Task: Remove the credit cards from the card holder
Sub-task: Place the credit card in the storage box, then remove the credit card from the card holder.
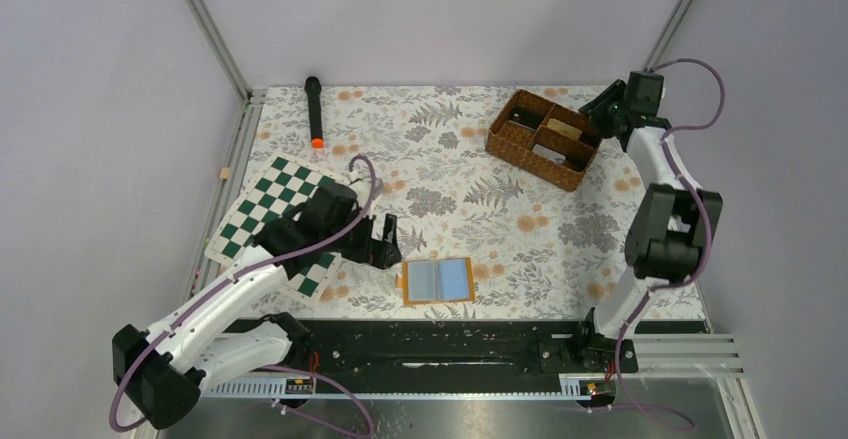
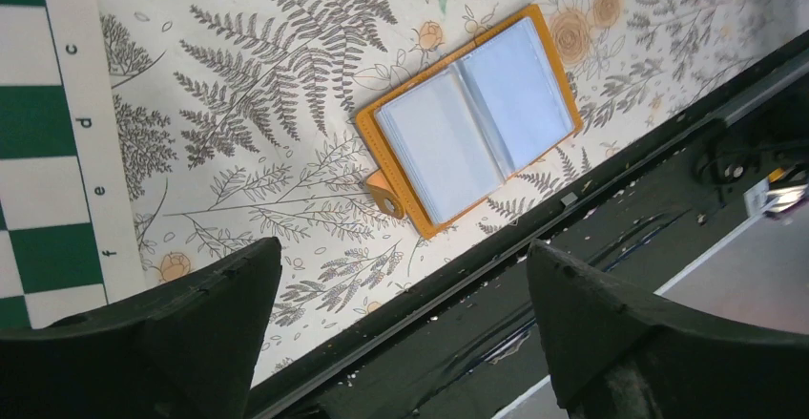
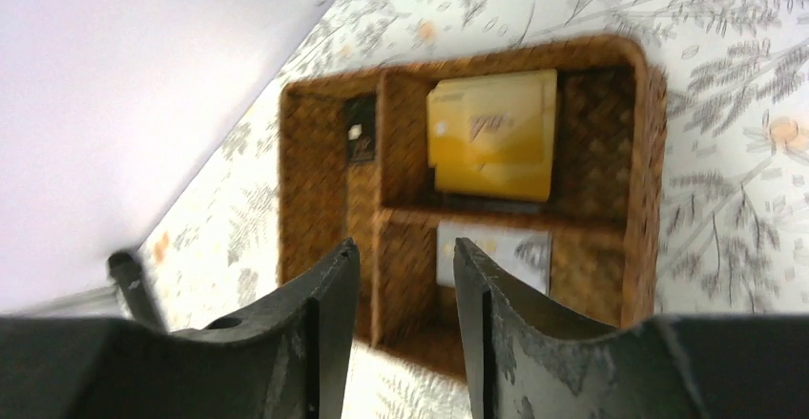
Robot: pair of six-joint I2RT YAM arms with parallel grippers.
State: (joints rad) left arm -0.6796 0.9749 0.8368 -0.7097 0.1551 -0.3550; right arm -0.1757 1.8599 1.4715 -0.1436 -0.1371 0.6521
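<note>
The orange-tan card holder (image 1: 438, 281) lies open and flat near the table's front edge, showing two pale blue halves (image 2: 472, 118). I cannot tell whether a card sits in them. My left gripper (image 1: 385, 242) hovers just left of the holder, open and empty (image 2: 403, 247). My right gripper (image 1: 600, 109) hangs over the far end of the wicker basket (image 1: 530, 166), open with nothing between its fingers (image 3: 403, 247). In the basket (image 3: 649, 152), a beige printed credit card (image 3: 491, 133) lies in one compartment and a pale card (image 3: 496, 252) in the one beside it.
A green-and-white chessboard (image 1: 270, 214) lies under the left arm. A black stick with an orange tip (image 1: 314, 111) lies at the far left. A small dark card (image 3: 360, 140) stands in a narrow basket compartment. A black rail (image 1: 450, 344) runs along the near edge.
</note>
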